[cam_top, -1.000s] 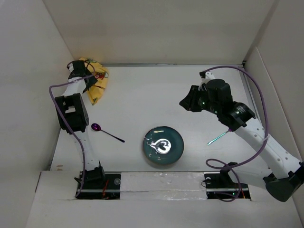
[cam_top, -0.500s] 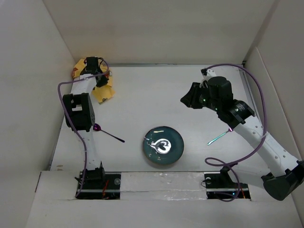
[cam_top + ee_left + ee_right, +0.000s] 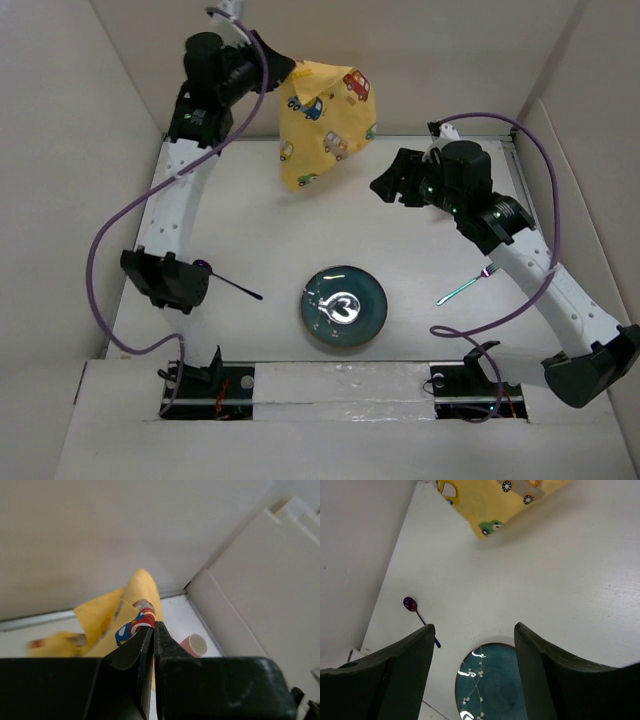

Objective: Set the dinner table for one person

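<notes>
White matte dinner table (image 3: 250,215) fills floor of scene. Near left: purple metal spoon (image 3: 228,281). Far left: left gripper (image 3: 153,626) clamped on corner of yellow car-print cloth placemat (image 3: 325,120), which hangs aloft. Near centre: round teal glazed plate (image 3: 344,306). Right: right gripper (image 3: 472,627), fingers apart, empty. Risks: single-corner pinch slips and cloth drops crumpled; dangling hem snags right gripper.

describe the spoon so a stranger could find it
On the white dinner table, find the round teal plate near the front edge. The spoon lies flat on the tabletop to the plate's left. Its shiny purple bowl and dark handle set it apart from the greenish utensil on the plate's right.
</notes>
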